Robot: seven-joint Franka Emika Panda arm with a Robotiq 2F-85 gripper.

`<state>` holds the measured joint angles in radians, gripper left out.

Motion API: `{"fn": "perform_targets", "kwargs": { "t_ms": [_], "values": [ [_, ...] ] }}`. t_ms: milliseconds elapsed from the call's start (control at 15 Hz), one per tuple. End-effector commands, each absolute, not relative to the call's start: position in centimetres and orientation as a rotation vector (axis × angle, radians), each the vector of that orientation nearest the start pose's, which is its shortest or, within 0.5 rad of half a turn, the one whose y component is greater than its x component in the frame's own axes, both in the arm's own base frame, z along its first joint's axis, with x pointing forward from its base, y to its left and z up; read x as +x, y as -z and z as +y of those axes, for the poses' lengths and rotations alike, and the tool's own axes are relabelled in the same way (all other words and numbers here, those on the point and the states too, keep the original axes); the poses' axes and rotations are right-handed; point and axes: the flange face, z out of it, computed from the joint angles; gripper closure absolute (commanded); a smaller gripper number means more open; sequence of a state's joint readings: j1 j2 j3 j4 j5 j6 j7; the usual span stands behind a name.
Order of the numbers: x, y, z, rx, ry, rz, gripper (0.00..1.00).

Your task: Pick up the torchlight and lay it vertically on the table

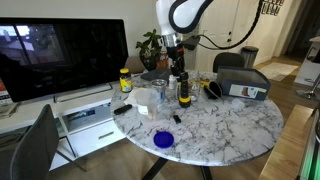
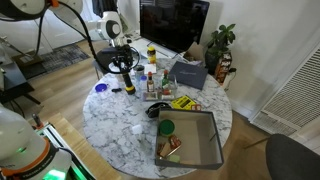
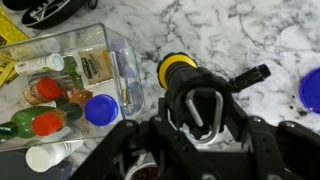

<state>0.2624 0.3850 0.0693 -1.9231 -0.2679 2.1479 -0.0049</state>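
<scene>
Jaws squeezed round the torchlight (image 3: 178, 70) | gripper (image 1: 182, 80) holds it straight up so it can stand; its bottom is touching or just over the table (image 1: 235, 125)

Home living room; television (image 1: 60, 55), houseplant (image 1: 150, 45), marble table (image 1: 235, 125).

Torchlight (image 3: 178, 70) just beside a bin (image 3: 122, 58) of bottles (image 3: 48, 65) on the table (image 3: 215, 25), a lid (image 3: 311, 90) on its other side
</scene>
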Motion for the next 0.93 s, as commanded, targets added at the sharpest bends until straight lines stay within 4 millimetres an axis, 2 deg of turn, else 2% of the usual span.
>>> {"fn": "perform_targets", "kwargs": {
  "t_ms": [0,533,867],
  "values": [
    [53.2,-30.4,17.1,-3.206,-0.107,-1.136,0.68],
    [49.0,-33.1,13.8,-2.912,0.074,-1.743,0.68],
    [48.1,-33.6,13.1,-2.637,0.114,-2.113,0.68]
  ]
}}
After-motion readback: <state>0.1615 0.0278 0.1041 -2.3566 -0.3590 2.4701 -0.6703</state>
